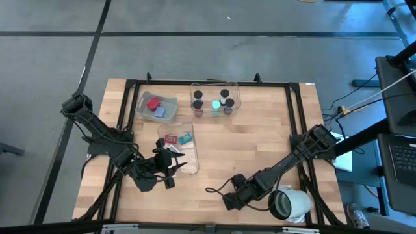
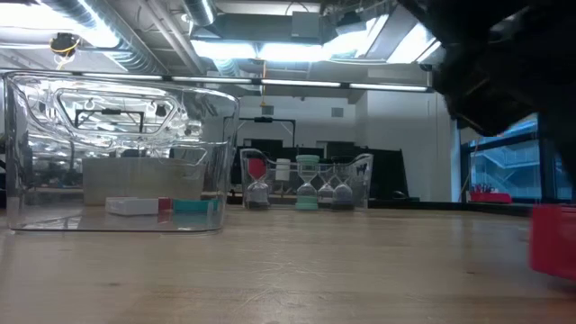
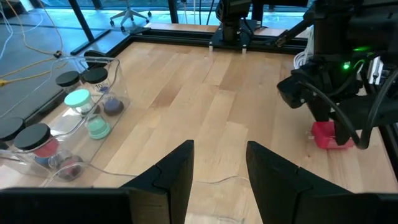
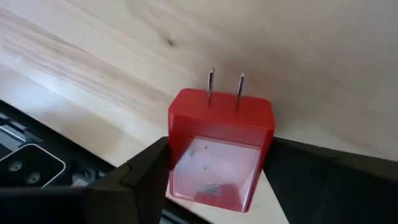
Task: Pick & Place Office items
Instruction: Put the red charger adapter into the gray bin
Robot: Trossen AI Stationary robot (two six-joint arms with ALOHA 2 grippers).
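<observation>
A red plug-shaped block [image 4: 217, 149] with two metal prongs sits between the fingers of my right gripper [image 4: 219, 168], near the table's near edge [image 1: 231, 195]. It also shows in the left wrist view [image 3: 329, 135] and the low view [image 2: 553, 238]. My left gripper [image 3: 217, 171] is partly closed, most likely on something clear. It hovers at the near end of a clear bin [image 1: 179, 146] holding red, teal and white pieces. Black-capped cylinders and a cyan disc [image 3: 78, 98] stand in the far bin [image 1: 214, 99]. Another red block [image 1: 154, 104] lies in a third bin. My right gripper pinches the red block by its two opposite side faces [image 4: 177, 155], one finger on each. The fingers slant down from above, and the prongs [image 4: 225, 87] point away from the wrist. The block's underside seems to rest on the table top.
A large white open container lies at the near right corner beside my right arm. A black cable [image 1: 218, 188] loops on the wood by my right gripper. Three clear bins take up the table's left and far middle. Bare wood [image 1: 260, 143] lies between the arms.
</observation>
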